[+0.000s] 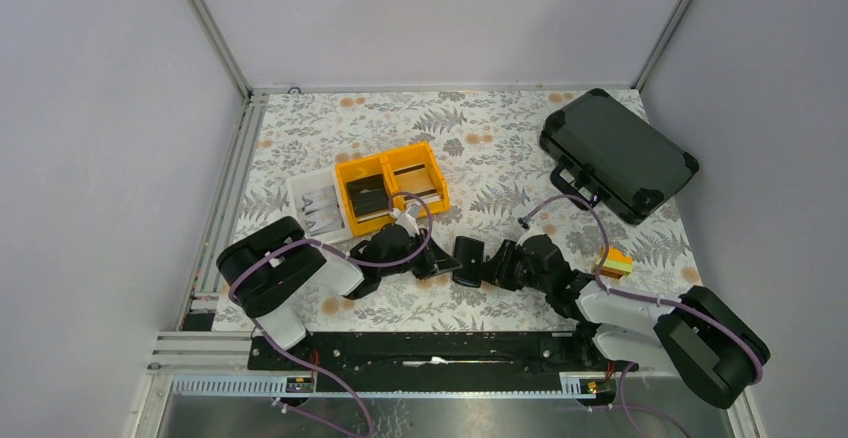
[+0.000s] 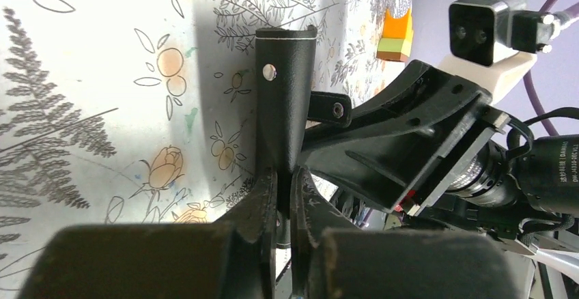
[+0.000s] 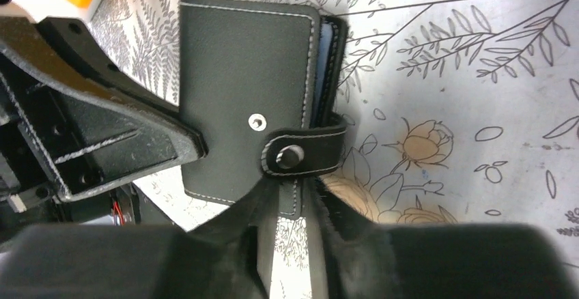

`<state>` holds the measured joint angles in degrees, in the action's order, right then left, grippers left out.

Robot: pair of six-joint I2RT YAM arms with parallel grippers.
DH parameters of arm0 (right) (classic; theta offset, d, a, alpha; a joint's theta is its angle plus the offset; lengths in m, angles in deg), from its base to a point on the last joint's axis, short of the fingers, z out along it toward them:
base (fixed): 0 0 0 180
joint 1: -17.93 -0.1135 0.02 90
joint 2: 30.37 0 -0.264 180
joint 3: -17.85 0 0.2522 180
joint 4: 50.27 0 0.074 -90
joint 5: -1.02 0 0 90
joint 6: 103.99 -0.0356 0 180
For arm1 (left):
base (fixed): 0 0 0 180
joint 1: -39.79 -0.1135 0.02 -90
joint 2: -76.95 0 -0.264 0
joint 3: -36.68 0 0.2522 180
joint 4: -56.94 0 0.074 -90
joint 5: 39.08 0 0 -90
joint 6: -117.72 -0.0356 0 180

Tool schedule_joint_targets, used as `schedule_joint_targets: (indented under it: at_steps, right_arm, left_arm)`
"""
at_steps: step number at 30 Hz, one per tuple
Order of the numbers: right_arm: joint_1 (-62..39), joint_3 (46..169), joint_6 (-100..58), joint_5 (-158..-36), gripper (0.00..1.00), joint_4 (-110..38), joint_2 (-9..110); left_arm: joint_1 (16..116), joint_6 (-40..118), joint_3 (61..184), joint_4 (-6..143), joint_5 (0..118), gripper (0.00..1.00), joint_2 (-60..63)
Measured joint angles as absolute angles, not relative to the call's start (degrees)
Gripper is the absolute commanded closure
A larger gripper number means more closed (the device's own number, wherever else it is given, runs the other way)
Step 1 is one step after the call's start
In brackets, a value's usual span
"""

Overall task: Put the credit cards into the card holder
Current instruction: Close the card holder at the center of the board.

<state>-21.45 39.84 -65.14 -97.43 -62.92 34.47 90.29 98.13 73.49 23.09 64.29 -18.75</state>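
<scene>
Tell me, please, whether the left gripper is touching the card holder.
Touching. The left wrist view shows the left gripper closed, with both fingers pressed against the near edge of the card holder and no gap between them.

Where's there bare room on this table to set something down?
Bare cloth lies between the yellow bins and the black case, and along the far edge behind the bins. Crowded: near centre, where the left end effector and right end effector hold the card holder.
</scene>
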Motion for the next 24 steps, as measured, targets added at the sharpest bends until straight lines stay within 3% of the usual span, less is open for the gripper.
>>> schedule_joint_targets:
  at_steps: [1,4,8,13,20,24]
  right_arm:
    - [-21.4,39.7,-65.0,-97.4,0.47,-62.2,33.5]
    - [-21.5,39.8,-64.3,-97.1,0.27,-58.7,28.7]
    - [-18.8,41.5,-61.8,-97.0,0.14,-52.5,20.5]
    - [-10.2,46.2,-57.8,-102.8,0.13,-49.5,18.2]
    - [-7.4,50.5,-56.1,-116.6,0.11,-54.4,20.1]
    - [-6.7,51.3,-56.5,-123.2,0.17,-59.2,21.4]
  left_arm:
    - [90.3,98.0,73.8,23.5,64.5,1.00,-18.8]
    - [90.4,97.5,74.3,24.9,64.9,1.00,-18.1]
    - [90.1,94.6,74.3,29.4,64.8,1.00,-11.7]
    - [89.4,89.4,74.3,32.2,64.8,1.00,-1.5]
    - [89.0,84.3,74.0,36.1,66.3,1.00,8.0]
    - [88.8,82.4,73.1,37.8,68.0,1.00,12.5]
